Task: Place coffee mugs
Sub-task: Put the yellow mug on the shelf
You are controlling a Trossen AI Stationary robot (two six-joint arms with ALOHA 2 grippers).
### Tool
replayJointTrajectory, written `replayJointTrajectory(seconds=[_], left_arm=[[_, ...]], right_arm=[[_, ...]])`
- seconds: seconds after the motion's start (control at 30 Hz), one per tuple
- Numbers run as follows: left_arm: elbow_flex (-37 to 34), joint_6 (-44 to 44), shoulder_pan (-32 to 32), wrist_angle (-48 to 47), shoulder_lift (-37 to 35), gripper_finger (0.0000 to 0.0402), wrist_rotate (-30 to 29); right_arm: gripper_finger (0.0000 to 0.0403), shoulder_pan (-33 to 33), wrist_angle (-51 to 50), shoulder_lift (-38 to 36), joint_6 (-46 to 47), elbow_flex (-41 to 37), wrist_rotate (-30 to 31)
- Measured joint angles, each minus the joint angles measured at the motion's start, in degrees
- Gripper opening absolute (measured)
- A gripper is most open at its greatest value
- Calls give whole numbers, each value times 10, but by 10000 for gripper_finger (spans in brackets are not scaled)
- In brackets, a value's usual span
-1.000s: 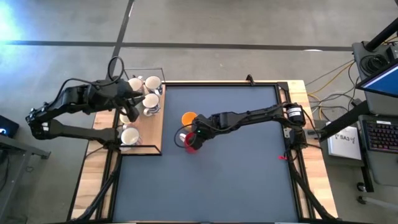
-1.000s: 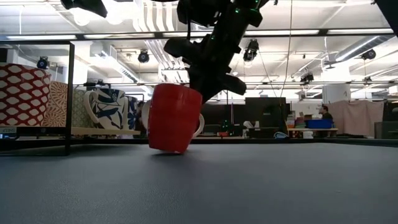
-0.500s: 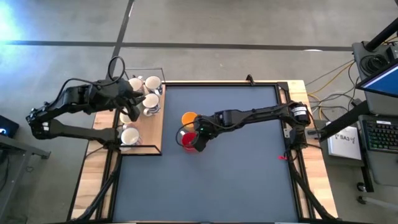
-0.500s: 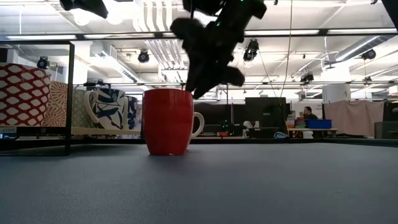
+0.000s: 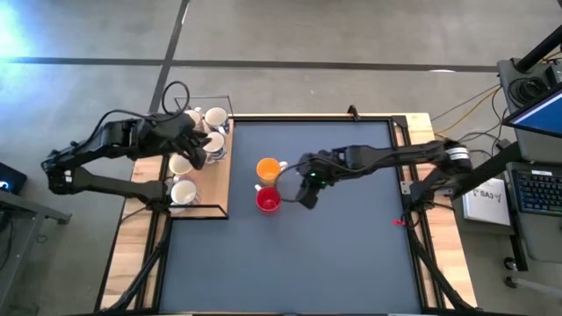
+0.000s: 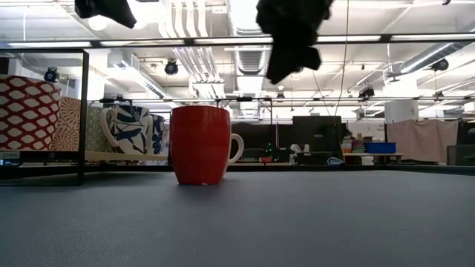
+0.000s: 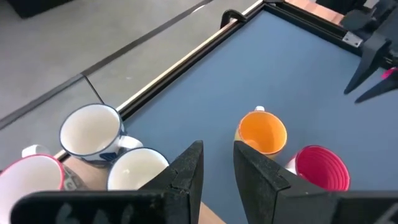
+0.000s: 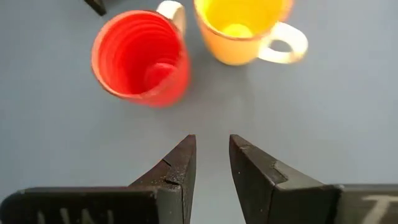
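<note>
Glossy round red mug (image 5: 268, 200) beside orange mug (image 5: 268, 168).

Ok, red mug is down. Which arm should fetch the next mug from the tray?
Left. The left gripper hovers empty over the white mugs on the tray. The right gripper is empty too, but it sits mid-table beside the red mug, probably a longer reach.

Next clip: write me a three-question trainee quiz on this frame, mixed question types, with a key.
1. True or false: the red mug stands upright on the mat.
2. Which mug sits closest to the red one? A) orange mug B) blue-patterned mug C) a white mug
3. Fill in: the right claw holds ____.

Key: 1 true; 2 A; 3 nothing. Its fingers are parted and clear of both mugs.
</note>
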Motion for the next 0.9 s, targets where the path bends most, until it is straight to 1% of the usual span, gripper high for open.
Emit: replayJointTrajectory(seconds=[0.13,0.27,0.43,0.53,0.6,0.7,0.8,0.9], left_arm=[[0,-19,0,4,17,71,1],[0,-42,0,16,41,71,8],[0,-63,0,39,85,71,67],[0,-74,-1,46,117,71,98],[0,-78,-2,50,140,71,111],[0,-86,-6,51,175,71,115],[0,-71,-14,52,206,71,119],[0,-24,-26,52,236,71,129]], right_arm=[[86,0,9,-72,14,-80,20],[84,1,54,-154,41,-176,35],[77,2,143,-259,67,-302,50],[72,6,177,-309,72,-368,61],[69,7,192,-338,78,-405,60],[68,9,220,-374,78,-452,60],[68,11,244,-405,73,-490,60],[66,11,251,-433,69,-525,60]])
